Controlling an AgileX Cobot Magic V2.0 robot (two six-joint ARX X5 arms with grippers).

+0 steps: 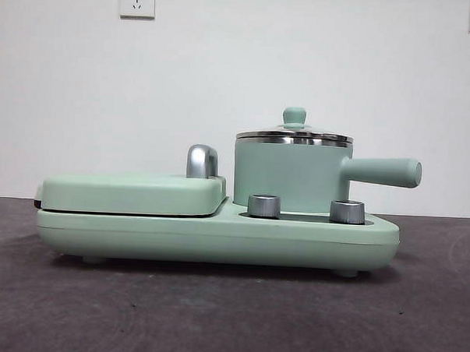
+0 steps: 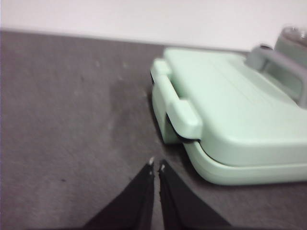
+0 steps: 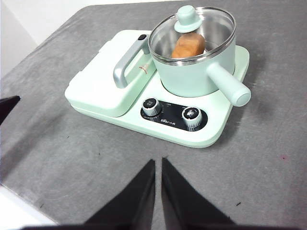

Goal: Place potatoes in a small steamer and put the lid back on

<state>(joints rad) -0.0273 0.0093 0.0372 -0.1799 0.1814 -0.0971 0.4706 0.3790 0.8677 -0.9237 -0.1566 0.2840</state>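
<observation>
Two chrome dials [image 1: 264,206] are facing the low camera on the mint-green cooker base [image 1: 217,236]; behind them the small steamer [image 1: 291,177] is sitting with the lid [image 3: 193,32] seated, the potato [image 3: 189,45] lying inside, so both grippers, left [image 2: 156,165] and right [image 3: 158,162], are waiting nearly closed and empty, clear of everything

The potato [image 3: 189,46] lies in the small steamer [image 3: 194,76], under the lid [image 3: 192,31] seated on its rim. The steamer stands on the cooker base [image 3: 218,129] beside the grill cover [image 3: 103,81], beyond the right gripper [image 3: 158,162], two knobs [image 3: 151,106] nearest it. The left gripper [image 2: 156,165] hovers over the surface [image 2: 67,134] near the cover's end.
</observation>
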